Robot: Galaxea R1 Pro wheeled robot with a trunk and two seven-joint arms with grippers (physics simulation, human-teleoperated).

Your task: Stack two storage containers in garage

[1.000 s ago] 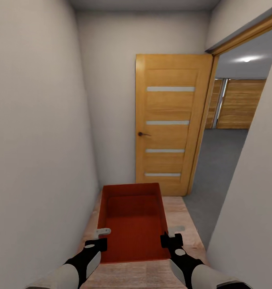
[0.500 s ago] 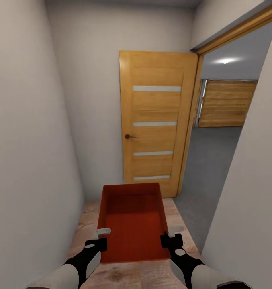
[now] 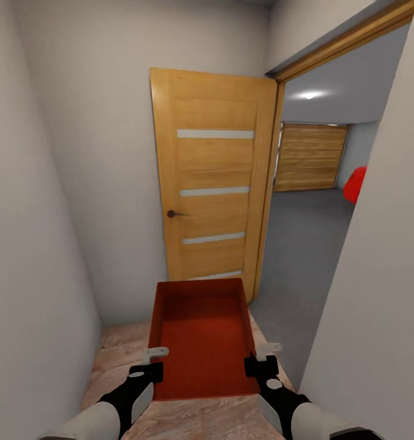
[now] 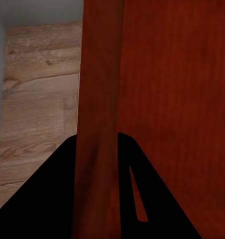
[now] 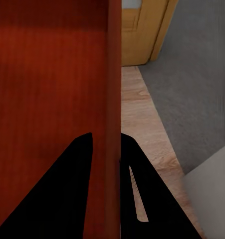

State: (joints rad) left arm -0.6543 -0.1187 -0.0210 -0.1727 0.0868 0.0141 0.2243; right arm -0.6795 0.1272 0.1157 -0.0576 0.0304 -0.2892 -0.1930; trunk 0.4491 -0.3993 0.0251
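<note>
A robot stands in a narrow hallway with pale grey walls, carrying one orange-red storage container [image 3: 202,336] out in front of it at low height, above a pale wood-plank floor [image 3: 118,351]. The container is an open-top rectangular bin, held level with its long axis pointing away from the robot, and nothing is inside it.

The left pincer [image 3: 150,363] is clamped on the container's left wall near the corner closest to the robot. In the left wrist view the two dark fingers [image 4: 57,194] sit one on each side of that thin red wall [image 4: 100,99], pressed against it. The right pincer [image 3: 263,359] is clamped the same way on the right wall; in the right wrist view its fingers [image 5: 67,194] straddle the wall [image 5: 113,89], one inside the bin and one outside.

Straight ahead stands an open honey-coloured wooden door [image 3: 210,189] with four narrow pale horizontal strips and a dark handle [image 3: 173,214]. Just to the right of it is the doorway into the garage, where a dark grey concrete floor [image 3: 298,244] begins beside the wood planks. At the far end of the garage is a slatted wooden door [image 3: 310,157], and a piece of a red car [image 3: 355,184] shows at the doorway's right edge.
</note>
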